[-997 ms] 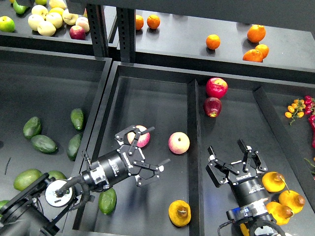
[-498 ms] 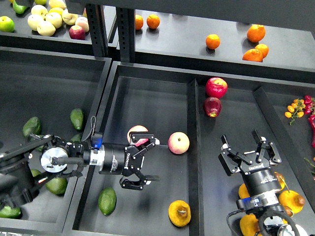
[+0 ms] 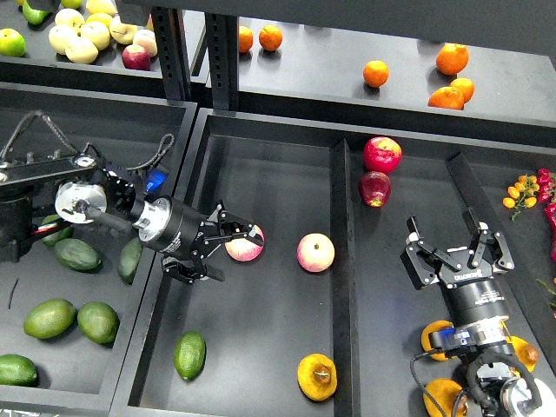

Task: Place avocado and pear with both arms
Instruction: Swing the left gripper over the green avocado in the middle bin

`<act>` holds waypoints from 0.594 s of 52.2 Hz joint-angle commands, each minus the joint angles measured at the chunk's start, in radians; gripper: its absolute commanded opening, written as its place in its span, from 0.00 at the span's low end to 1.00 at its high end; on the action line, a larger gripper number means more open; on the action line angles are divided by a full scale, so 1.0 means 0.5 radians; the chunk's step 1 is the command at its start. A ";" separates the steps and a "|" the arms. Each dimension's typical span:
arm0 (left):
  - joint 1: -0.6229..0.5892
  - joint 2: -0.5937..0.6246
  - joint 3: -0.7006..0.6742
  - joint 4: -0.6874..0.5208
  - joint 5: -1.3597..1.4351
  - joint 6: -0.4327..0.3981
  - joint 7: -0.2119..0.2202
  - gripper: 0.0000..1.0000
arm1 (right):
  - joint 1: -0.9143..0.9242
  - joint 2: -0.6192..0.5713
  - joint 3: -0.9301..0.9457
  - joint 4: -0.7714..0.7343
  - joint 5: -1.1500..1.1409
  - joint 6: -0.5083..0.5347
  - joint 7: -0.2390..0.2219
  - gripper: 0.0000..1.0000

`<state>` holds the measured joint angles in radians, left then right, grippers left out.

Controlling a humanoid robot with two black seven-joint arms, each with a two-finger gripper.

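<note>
Both hands spread: left hand (image 3: 211, 252) above avocado (image 3: 189, 355); right hand (image 3: 458, 252) right of pear (image 3: 317, 377).

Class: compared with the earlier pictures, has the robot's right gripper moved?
Yes. The right gripper has moved up and rightward, away from the centre divider, now open above the pears.

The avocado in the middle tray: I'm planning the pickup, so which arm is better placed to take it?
Left, probably. The left gripper hangs open in the same tray as the avocado, just above it in the view. The right gripper is beyond the divider, by the pears.
</note>
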<state>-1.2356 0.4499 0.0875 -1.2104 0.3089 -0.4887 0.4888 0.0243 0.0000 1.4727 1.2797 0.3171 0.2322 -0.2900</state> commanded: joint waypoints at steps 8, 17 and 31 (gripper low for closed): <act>-0.287 -0.255 0.583 0.009 0.082 0.000 0.000 0.99 | 0.120 0.000 -0.022 -0.025 -0.023 -0.078 0.000 0.99; -0.284 -0.366 0.748 0.117 0.085 0.000 0.000 0.99 | 0.151 0.000 -0.034 -0.034 -0.067 -0.102 -0.003 0.99; -0.256 -0.596 0.957 0.304 0.060 0.000 0.000 0.99 | 0.175 0.000 -0.052 -0.059 -0.073 -0.102 -0.003 0.99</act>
<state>-1.3700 0.2052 0.5253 -1.0972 0.3416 -0.4887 0.4887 0.1108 0.0000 1.4487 1.2536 0.2809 0.1811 -0.2916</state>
